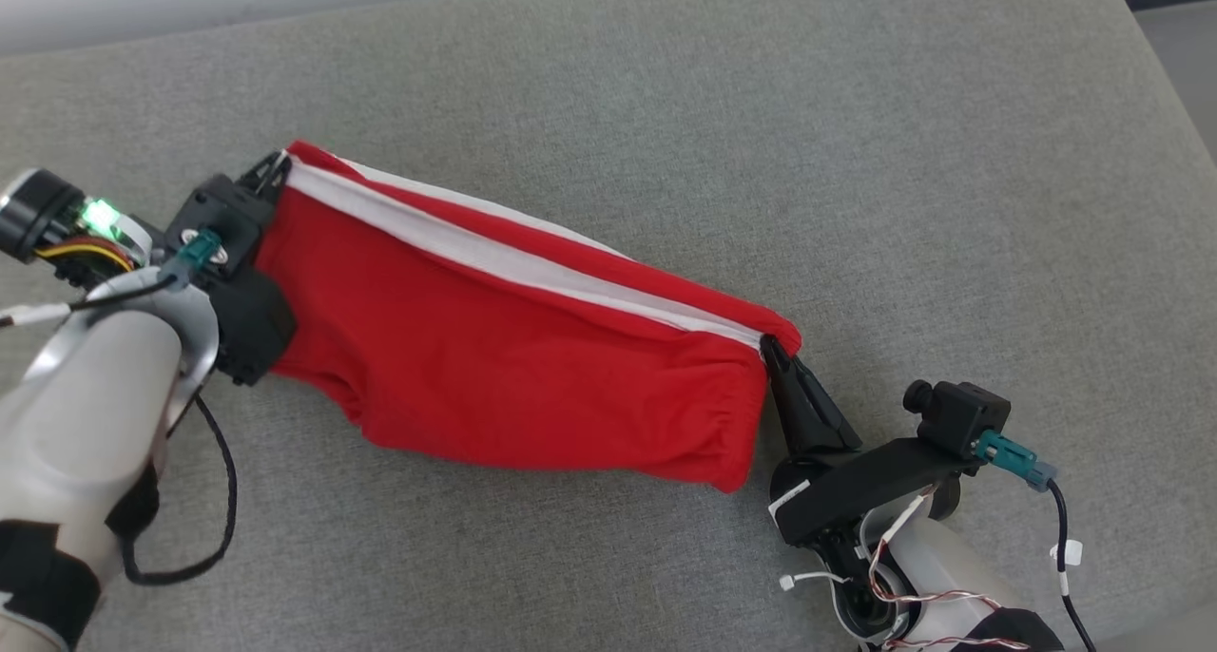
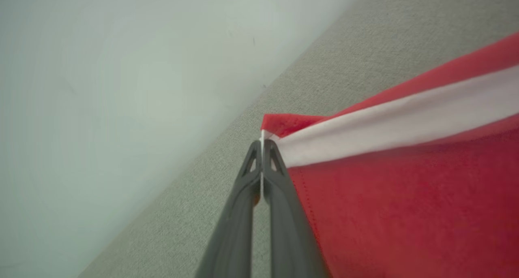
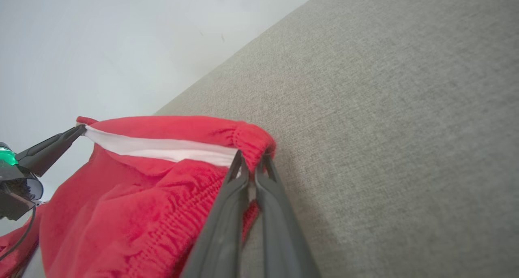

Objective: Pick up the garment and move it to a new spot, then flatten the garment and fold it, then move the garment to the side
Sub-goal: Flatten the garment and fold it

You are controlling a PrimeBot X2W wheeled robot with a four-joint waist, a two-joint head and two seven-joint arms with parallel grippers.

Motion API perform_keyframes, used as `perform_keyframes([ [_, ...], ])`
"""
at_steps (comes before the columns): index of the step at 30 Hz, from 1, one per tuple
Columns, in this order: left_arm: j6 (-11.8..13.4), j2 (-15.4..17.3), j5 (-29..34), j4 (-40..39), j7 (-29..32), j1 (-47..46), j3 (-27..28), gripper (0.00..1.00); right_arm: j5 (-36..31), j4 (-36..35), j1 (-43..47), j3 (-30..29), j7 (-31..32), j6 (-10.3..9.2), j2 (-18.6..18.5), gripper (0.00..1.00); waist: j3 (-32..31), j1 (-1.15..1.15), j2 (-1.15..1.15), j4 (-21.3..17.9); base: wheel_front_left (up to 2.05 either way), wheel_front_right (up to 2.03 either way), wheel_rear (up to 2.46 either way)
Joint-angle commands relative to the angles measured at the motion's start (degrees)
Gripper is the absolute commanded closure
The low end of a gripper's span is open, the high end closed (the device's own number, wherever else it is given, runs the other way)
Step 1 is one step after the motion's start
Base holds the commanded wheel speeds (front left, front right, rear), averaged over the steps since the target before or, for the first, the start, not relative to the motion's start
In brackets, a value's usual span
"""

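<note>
I'm seeing the left gripper (image 1: 276, 169) at upper left of the head view, clamping the white-striped corner of the red garment (image 1: 494, 367). It's stretching diagonally across frame centre, over the grey cushion (image 1: 903, 158). At lower right, the right gripper (image 1: 770, 346) is pinching the gathered elastic corner.
</note>
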Motion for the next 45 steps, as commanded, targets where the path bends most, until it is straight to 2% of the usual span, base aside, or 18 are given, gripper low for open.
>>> perform_keyframes([
  [1,0.16,0.41,-0.85,0.40,-0.25,-1.15,-0.16,1.00,0.21,0.08,-0.36,-0.18,0.01,-0.16,0.23,1.00,0.95,-0.01,-0.01,-0.60,0.00,0.00,0.00],
  [5,0.16,0.71,-1.44,1.77,-0.48,-3.23,-1.35,1.00,-0.40,-0.59,-0.70,-1.51,0.01,-0.16,0.44,1.00,1.82,-0.01,-0.01,-0.93,0.00,0.00,0.00],
  [9,0.16,-0.39,-2.02,3.88,-0.58,-4.17,-2.20,1.00,-0.30,-1.18,-1.30,-1.15,0.01,-0.15,1.06,1.00,2.47,-0.01,-0.01,-1.22,0.00,0.00,0.00],
  [10,0.16,-0.66,-2.25,4.58,-0.52,-4.15,-2.36,1.00,-0.13,-1.43,-1.50,-1.07,0.01,-0.15,1.19,0.95,2.53,-0.01,-0.01,-1.29,0.00,0.00,0.00],
  [11,0.19,-1.13,-2.97,5.65,-0.67,-3.97,-1.96,0.17,-0.29,-2.07,-1.65,-1.31,0.01,-0.15,1.34,0.00,2.60,-0.01,-0.01,-1.30,0.00,0.00,0.00],
  [12,0.44,-1.55,-3.23,6.11,-0.78,-3.66,-1.83,0.00,-0.60,-2.49,-1.50,-1.69,0.01,-0.15,1.42,0.00,2.49,-0.01,-0.01,-1.23,0.00,0.00,0.00],
  [17,2.72,-2.83,-4.76,6.56,-1.11,-1.37,-0.08,0.00,-3.31,-3.63,0.54,-4.28,0.01,-0.15,1.58,0.00,1.30,-0.01,-0.01,-0.45,0.00,0.00,0.00],
  [21,5.19,-3.66,-7.59,3.60,-1.09,2.41,3.60,0.00,-7.05,-4.36,2.33,-7.98,0.01,-0.15,2.10,0.00,-0.19,-0.01,-0.01,0.46,0.00,0.00,0.00],
  [24,7.37,-4.32,-9.39,0.64,-1.11,6.13,7.14,0.00,-10.84,-4.81,4.35,-12.48,0.01,-0.15,2.50,0.00,-1.43,-0.01,-0.01,1.21,0.00,0.00,0.00],
  [29,9.46,-6.94,-12.19,-2.27,-1.12,12.40,12.07,0.00,-17.15,-5.55,7.90,-20.21,0.01,-0.15,3.89,0.00,-3.31,-0.01,-0.01,2.39,0.00,0.00,0.00],
  [35,10.28,-10.11,-13.05,-3.38,-1.12,17.83,15.99,0.00,-20.70,-5.26,10.59,-24.32,0.02,-0.15,4.65,0.00,-4.70,-0.01,-0.01,2.57,0.00,0.00,0.00],
  [45,10.73,-11.56,-11.32,-0.85,-1.12,20.63,19.11,0.00,-22.16,-5.11,11.31,-25.02,0.02,-0.15,5.06,0.00,-4.97,-0.01,-0.01,0.82,0.00,0.00,0.00],
])
